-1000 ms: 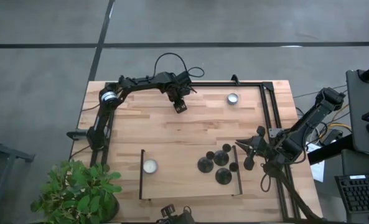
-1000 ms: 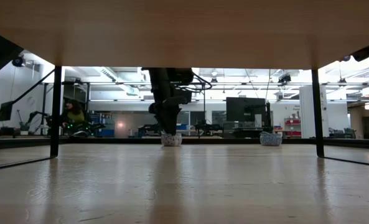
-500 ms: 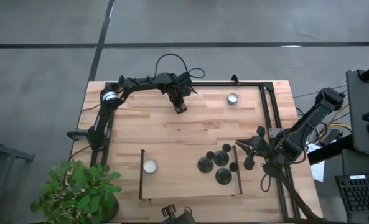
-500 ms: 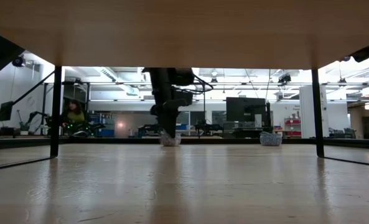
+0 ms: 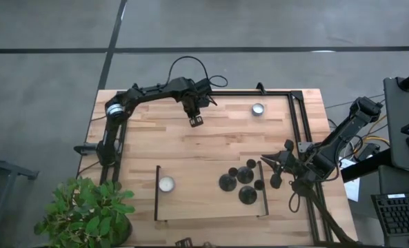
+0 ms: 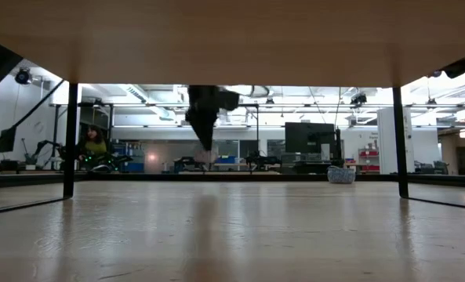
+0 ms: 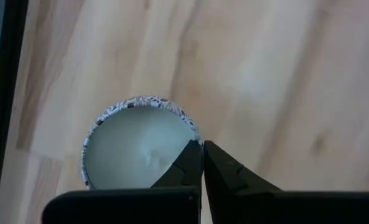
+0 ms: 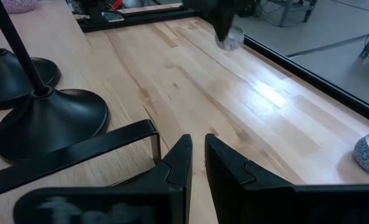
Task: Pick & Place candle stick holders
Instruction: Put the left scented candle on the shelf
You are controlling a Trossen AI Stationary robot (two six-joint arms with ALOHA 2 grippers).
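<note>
Three black candle stick holders (image 5: 227,182), (image 5: 245,175), (image 5: 247,195) stand on their disc bases at the table's near right. Two of them show close up in the right wrist view (image 8: 47,121), (image 8: 16,78). My left gripper (image 5: 196,120) is at the far middle of the table, shut on a small tealight cup with white wax (image 7: 137,146). It is raised above the table in the low view (image 6: 205,145). My right gripper (image 5: 276,172) is shut and empty, just right of the holders, and its fingers show in its wrist view (image 8: 196,155). My left gripper pinches the tealight cup's rim (image 7: 193,138), with one finger over the wax inside and one outside the wall. The fingers come from above, pointing down. The cup hangs level and upright below them, lifted clear of the table.
A second tealight (image 5: 258,109) sits at the far right and a third (image 5: 165,184) at the near left. Thin black posts (image 5: 156,193), (image 5: 264,189) and black rails (image 5: 297,117) stand around the work area. A green plant (image 5: 87,213) is off the near left corner.
My left gripper has gone up and a little toward the table's left edge, and has closed on the tealight cup. The cup stood on the table before and is now lifted clear of it.
</note>
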